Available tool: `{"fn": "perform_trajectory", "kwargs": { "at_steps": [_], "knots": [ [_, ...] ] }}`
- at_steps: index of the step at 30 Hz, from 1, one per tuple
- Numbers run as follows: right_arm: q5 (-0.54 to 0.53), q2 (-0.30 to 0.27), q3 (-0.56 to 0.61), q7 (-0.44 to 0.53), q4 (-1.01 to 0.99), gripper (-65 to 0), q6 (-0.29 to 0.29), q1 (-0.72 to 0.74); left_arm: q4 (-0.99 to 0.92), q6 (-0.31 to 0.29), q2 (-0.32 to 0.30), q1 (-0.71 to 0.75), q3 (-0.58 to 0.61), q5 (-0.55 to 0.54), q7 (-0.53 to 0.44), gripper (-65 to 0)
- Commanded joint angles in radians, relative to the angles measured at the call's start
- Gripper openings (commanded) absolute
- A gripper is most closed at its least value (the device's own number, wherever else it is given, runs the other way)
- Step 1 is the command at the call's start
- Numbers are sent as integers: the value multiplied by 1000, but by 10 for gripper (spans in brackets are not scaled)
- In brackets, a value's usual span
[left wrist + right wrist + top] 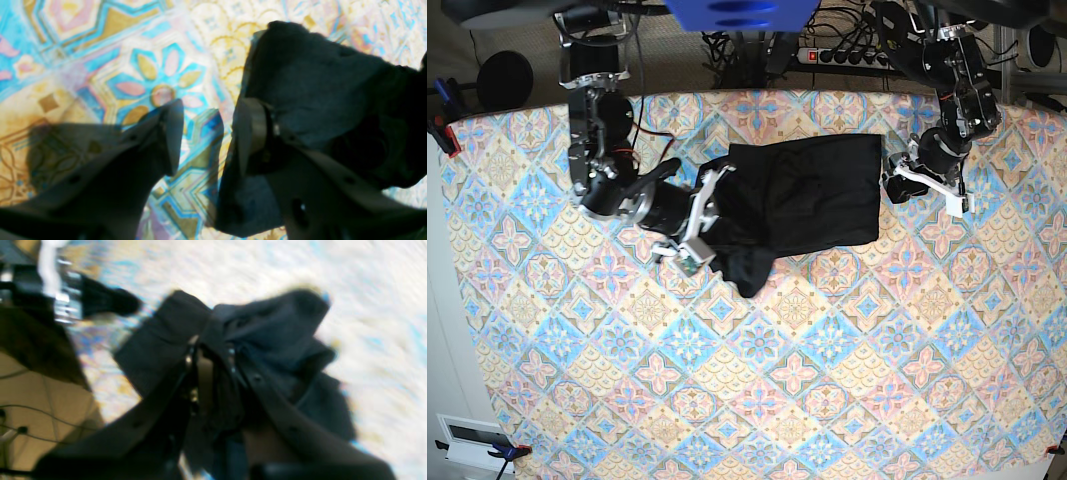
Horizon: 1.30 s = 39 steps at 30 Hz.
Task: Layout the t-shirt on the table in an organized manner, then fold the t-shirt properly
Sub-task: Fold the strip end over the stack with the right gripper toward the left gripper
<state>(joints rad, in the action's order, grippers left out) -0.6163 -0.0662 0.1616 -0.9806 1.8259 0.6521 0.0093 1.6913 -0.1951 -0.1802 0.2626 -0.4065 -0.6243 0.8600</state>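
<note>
The black t-shirt (807,195) lies partly spread at the far middle of the patterned table (777,400), with a bunched part (747,270) at its near left corner. My right gripper (695,238) is at the garment's left edge. In the right wrist view this gripper (215,370) is shut on a fold of the t-shirt (267,326). My left gripper (895,182) stands by the garment's right edge. In the left wrist view it (206,140) is open; bare table shows between the fingers, and the t-shirt (317,83) lies under and beyond the right finger (250,133).
A power strip and cables (847,50) lie beyond the table's far edge. A dark round object (502,80) sits off the far left corner. Small clamps (442,130) hold the cloth at the table's left edge. Patterned cloth fills the near half (777,400).
</note>
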Motion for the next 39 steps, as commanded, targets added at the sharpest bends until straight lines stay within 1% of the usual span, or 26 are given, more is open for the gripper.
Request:
{"fn": "perform_trajectory", "kwargs": {
  "at_steps": [1, 6, 11, 14, 17, 19, 21, 23, 25, 27, 29, 33, 35, 39],
  "knots": [
    [9, 18, 31, 15, 15, -650, 8, 1, 16, -4, -9, -6, -4, -10, -15, -385],
    [174, 92, 197, 15, 11, -650, 8, 10, 16, -2, -9, -4, -6, -10, -15, -385],
    [307, 111, 342, 19, -8, -650, 10, 77, 16, -2, -9, -4, -6, -10, -15, -385],
    [372, 154, 401, 53, -56, -650, 10, 99, 16, -2, -9, -4, -6, -10, -15, -385],
    [385, 185, 427, 70, -127, -650, 10, 143, 16, -2, -9, -3, -6, -15, -15, -385],
    [385, 190, 431, 79, -173, -650, 10, 183, 16, -2, -9, -3, -6, -15, -15, -385],
    [385, 190, 464, 81, -199, -645, 8, 212, 16, -2, -9, -3, -6, -16, -15, -385],
    [387, 190, 508, 79, -211, -616, 8, 215, 16, -2, -12, -3, -6, -16, -15, -385],
    [388, 190, 537, 78, -213, -573, 7, 214, 17, -2, -12, -3, -6, -18, -15, -385],
    [388, 190, 545, 78, -202, -524, 7, 212, 34, -2, -14, -3, -6, -18, -14, -385],
    [388, 184, 545, 78, -182, -492, 7, 211, 59, -2, -14, -3, -6, -18, -11, -385],
    [390, 182, 531, 78, -110, -487, 7, 205, 108, -2, -14, -3, -7, -18, -9, -385],
    [410, 182, 488, 79, -81, -487, 7, 166, 128, -4, -14, -1, -6, -19, -8, -385],
    [468, 174, 424, 79, -39, -487, 7, 113, 151, -10, -15, -3, -6, -44, 58, -385]
  ]
}}
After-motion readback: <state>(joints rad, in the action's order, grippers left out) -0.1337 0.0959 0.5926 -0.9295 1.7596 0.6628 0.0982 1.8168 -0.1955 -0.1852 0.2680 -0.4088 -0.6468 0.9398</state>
